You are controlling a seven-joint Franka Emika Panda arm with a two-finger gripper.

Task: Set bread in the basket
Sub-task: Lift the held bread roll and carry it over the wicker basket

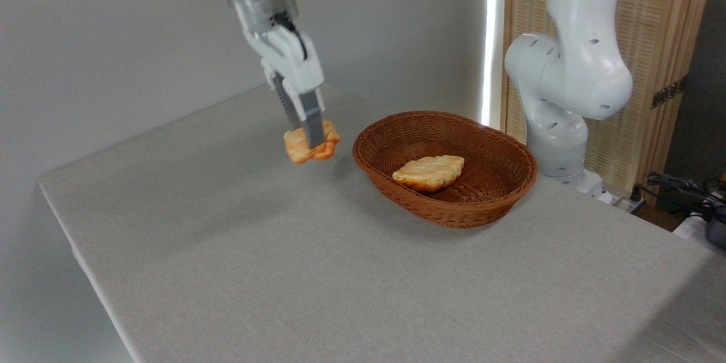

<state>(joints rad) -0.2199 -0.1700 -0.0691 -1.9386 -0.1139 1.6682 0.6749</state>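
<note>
I see fingers (313, 125) clamped on bread (311, 145), gripper (309, 139) pointing down, tilted slightly. Bread off table (238, 261), hanging just left of basket (448, 207) rim, outside it. Wrist rises up-left from fingers to top edge. Ridged pastry (429, 172) lies inside basket, right of fingers.

Pincer (309, 139) clamps bread (311, 145) left of basket (499, 147).
</note>
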